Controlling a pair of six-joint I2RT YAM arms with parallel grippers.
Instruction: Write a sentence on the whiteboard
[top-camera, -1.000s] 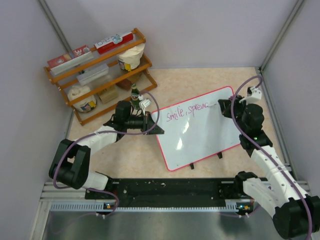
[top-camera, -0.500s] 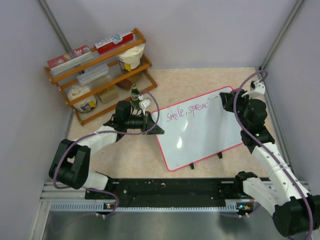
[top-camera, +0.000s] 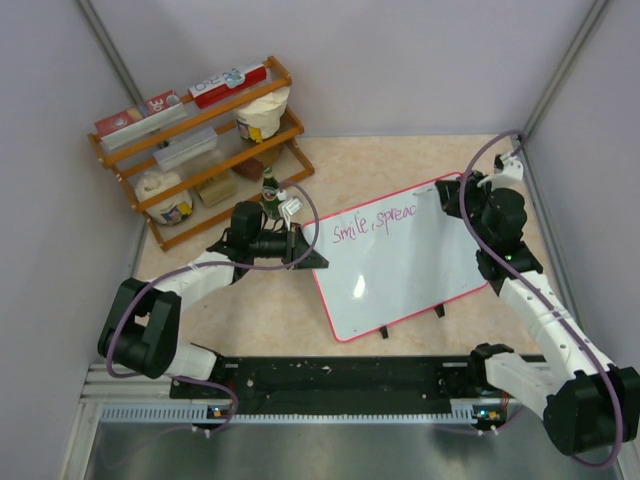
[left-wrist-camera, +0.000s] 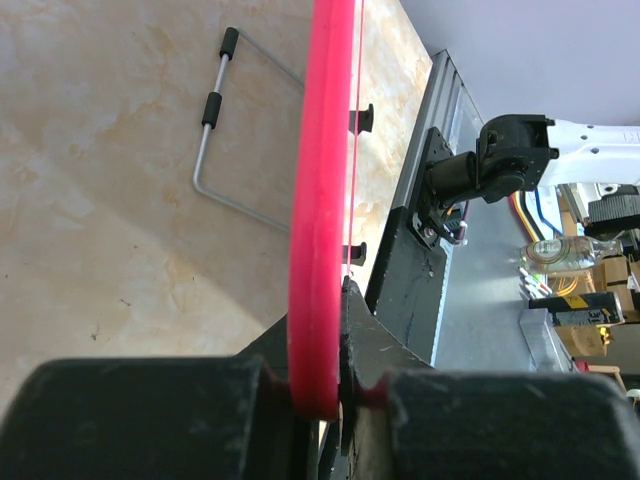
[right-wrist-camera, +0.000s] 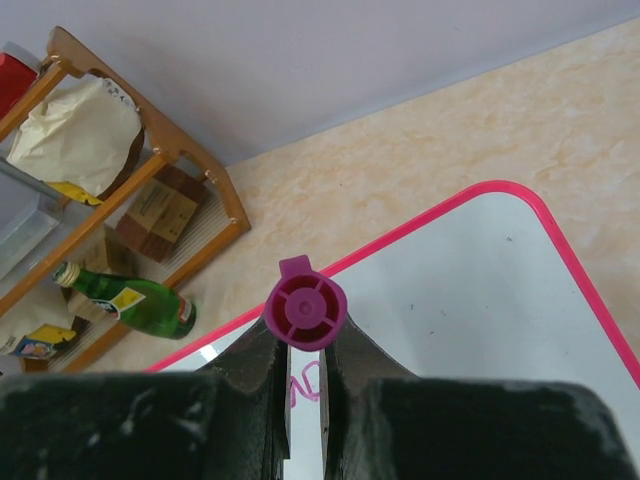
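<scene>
Beige worktop (top-camera: 400, 160): clamping whiteboard (top-camera: 400, 270) frame in left end effector (left-wrist-camera: 325, 390) for steadiness, marker (right-wrist-camera: 305, 308) in right end effector (right-wrist-camera: 305, 375) to extend sentence (top-camera: 375, 225).

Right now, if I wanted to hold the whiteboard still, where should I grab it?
Its thin pink frame, from the side, like the left hand pinching the left edge. The whiteboard is flat and wide, and a wire stand props it up at a slant, leaving room behind it for a finger.
</scene>
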